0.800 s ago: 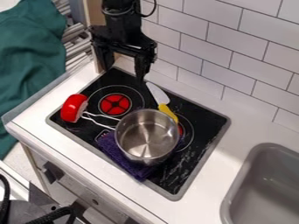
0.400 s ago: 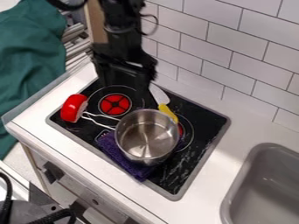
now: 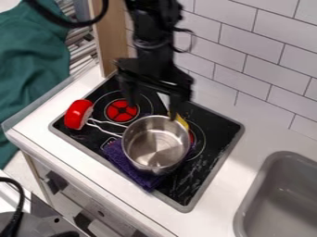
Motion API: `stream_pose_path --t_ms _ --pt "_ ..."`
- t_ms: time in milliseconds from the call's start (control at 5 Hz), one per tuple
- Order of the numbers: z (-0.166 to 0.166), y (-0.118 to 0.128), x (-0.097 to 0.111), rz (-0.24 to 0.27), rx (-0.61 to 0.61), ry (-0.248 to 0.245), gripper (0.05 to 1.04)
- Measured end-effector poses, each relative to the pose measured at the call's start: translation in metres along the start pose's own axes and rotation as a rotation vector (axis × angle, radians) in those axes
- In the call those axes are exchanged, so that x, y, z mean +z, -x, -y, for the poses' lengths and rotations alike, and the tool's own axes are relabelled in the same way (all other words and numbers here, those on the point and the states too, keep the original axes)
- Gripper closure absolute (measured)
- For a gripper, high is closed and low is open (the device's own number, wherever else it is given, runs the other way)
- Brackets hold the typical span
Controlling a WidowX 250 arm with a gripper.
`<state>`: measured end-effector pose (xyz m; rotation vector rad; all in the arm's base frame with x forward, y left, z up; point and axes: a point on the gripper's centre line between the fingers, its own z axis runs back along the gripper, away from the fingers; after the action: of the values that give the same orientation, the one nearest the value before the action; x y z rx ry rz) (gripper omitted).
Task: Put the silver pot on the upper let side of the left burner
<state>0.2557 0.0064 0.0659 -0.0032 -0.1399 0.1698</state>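
Released claw (image 3: 152,107), fingers spread, hangs near upper rim of silver pot (image 3: 155,146); pot sits mid-frame over purple cloth (image 3: 133,167), lower right of left burner (image 3: 116,112); approach apparently in hand; next move likely calls for straddling rim, then clenching.

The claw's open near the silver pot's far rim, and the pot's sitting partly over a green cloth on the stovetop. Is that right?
Not quite: the camera view shows that the cloth is purple, not green. The rest holds: the silver pot sits partly over it on the stovetop, and the claw is open near the pot's far rim.
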Motion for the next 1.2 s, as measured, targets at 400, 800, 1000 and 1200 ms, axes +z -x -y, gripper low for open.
stream_pose_path --t_ms 400,800,1000,1200 --pt "0.021 0.024 -0.037 -0.091 0.007 0.025 0.073" --pt "0.014 0.024 -0.077 -0.106 -0.018 -0.020 0.073" --pt "0.014 0.022 -0.084 -0.103 -0.043 -0.021 0.130" --pt "0.014 0.020 -0.088 -0.094 -0.063 -0.025 0.410"
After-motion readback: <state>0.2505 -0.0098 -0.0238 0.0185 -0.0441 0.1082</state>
